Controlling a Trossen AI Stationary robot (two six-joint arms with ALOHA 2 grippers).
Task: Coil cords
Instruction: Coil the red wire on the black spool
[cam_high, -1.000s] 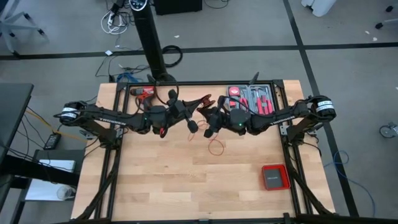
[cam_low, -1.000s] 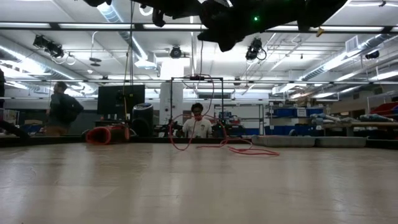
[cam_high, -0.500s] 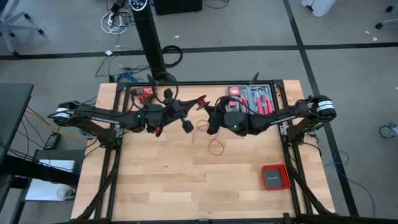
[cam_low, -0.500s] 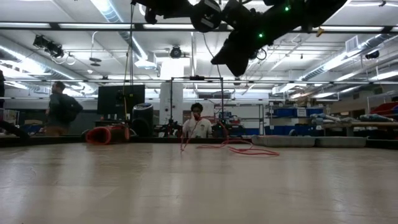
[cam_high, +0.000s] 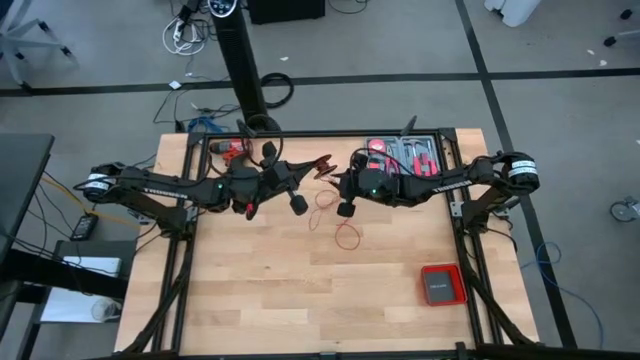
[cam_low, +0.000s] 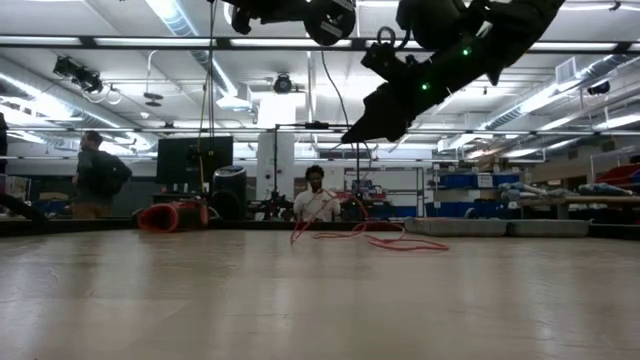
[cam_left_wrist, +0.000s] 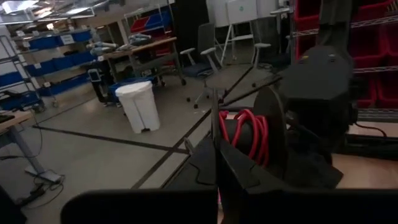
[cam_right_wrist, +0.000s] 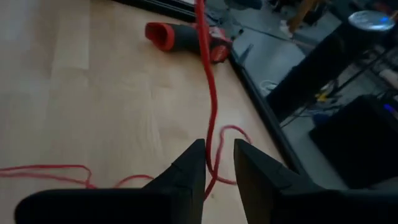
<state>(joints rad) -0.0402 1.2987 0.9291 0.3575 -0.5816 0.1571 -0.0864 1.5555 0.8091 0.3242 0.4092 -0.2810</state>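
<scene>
The cord (cam_high: 335, 215) is a thin red wire lying in loose loops mid-table, seen also in the low view (cam_low: 365, 238). A strand (cam_right_wrist: 209, 93) rises from it toward my left gripper (cam_high: 298, 203), which is shut and level, high above the table (cam_low: 330, 18). My right gripper (cam_right_wrist: 217, 165) is open and slants down over the loops. Its fingers stand on either side of the strand; I cannot tell whether they touch it. In the left wrist view a bundle of red turns (cam_left_wrist: 244, 134) shows past the shut fingers. My left gripper is shut on the cord's spool, level and high above the table. Its own fingers (cam_left_wrist: 239, 177) hide the place of contact. A thin strand (cam_low: 312, 120) hangs slack below it, and the cord's lower loops lie on the table.
A red-and-black drill (cam_high: 232, 148) lies at the far left edge, and a tray of tools (cam_high: 405, 160) sits at the far right. The cord's spool is held up between the arms. A flat red box (cam_high: 440, 284) sits near the right front.
My right gripper has gone down toward the table and tipped its fingers downward. The cord loop that hung raised above the table has sunk onto the boards. My left gripper has drawn slightly toward the table's left edge.
</scene>
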